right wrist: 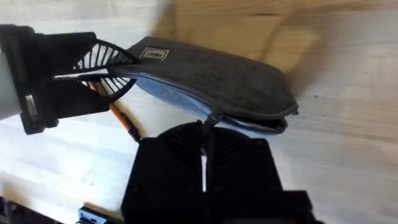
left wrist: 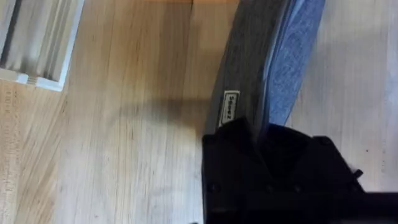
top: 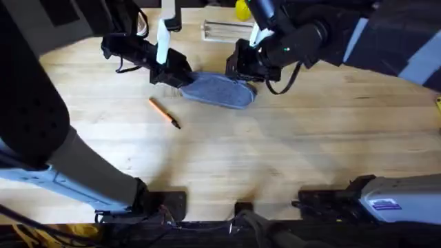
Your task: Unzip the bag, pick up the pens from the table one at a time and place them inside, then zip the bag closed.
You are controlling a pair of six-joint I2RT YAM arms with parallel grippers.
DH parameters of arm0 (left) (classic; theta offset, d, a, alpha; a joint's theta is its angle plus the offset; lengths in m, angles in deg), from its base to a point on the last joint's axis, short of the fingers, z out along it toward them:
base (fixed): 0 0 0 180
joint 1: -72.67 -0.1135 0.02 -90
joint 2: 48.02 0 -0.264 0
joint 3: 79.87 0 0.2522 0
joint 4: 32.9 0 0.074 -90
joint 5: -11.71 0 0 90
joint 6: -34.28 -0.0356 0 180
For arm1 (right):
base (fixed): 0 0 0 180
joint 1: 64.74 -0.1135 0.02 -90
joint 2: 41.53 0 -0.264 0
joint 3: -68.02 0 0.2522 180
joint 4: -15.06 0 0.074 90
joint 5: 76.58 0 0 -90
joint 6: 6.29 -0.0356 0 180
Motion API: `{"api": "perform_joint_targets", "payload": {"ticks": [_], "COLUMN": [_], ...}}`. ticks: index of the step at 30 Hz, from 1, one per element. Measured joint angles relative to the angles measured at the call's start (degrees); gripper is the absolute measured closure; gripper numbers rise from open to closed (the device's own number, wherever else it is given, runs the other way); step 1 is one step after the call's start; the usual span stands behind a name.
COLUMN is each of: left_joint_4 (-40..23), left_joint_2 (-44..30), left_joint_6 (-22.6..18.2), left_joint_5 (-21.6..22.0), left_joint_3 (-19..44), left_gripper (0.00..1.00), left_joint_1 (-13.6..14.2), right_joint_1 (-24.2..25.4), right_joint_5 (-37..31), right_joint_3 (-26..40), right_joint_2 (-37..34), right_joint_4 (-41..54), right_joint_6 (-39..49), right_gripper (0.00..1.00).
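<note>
bag (top: 222, 90) held above desk (top: 275, 151), long axis running between your arms | left pincer (top: 180, 78) clamps one end | right pincer (right wrist: 204, 163) pinches zipper pull (right wrist: 211, 118) | pen (top: 164, 112) nearer left arm

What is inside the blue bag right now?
You can't see inside. The bag looks partly unzipped, but its cloth hides whatever it holds. The left pincer clamps one end, the right pincer is at the zipper, and an orange pen lies outside on the table.

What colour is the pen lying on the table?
Orange with a black tip; the pen shows best in the overhead view.
</note>
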Motion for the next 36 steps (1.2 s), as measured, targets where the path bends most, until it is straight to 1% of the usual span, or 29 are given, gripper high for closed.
{"api": "perform_joint_targets", "payload": {"ticks": [4,13,22,31,36], "left_joint_4": [0.07,0.26,0.0,0.28,0.28], "left_joint_2": [0.02,0.0,0.0,0.0,0.0], "left_joint_6": [0.0,0.0,0.0,0.0,0.0], "left_joint_5": [0.11,1.48,1.78,1.8,1.8], "left_joint_3": [0.0,0.22,0.22,0.22,0.22], "left_gripper": [0.959,0.959,0.959,0.959,0.959], "left_joint_1": [-0.02,-0.85,-0.85,-0.85,-0.85], "right_joint_1": [0.02,0.65,0.74,0.75,0.74], "right_joint_5": [0.46,5.15,9.12,12.49,16.18], "right_joint_3": [-0.02,-0.2,-0.2,-0.2,-0.2], "right_joint_2": [0.0,-2.11,-7.42,-10.13,-12.32], "right_joint_4": [-1.92,-12.72,-13.7,-21.25,-25.53], "right_joint_6": [0.72,2.18,2.18,0.51,-0.02], "right_gripper": [0.971,0.971,0.971,0.971,0.971]}}
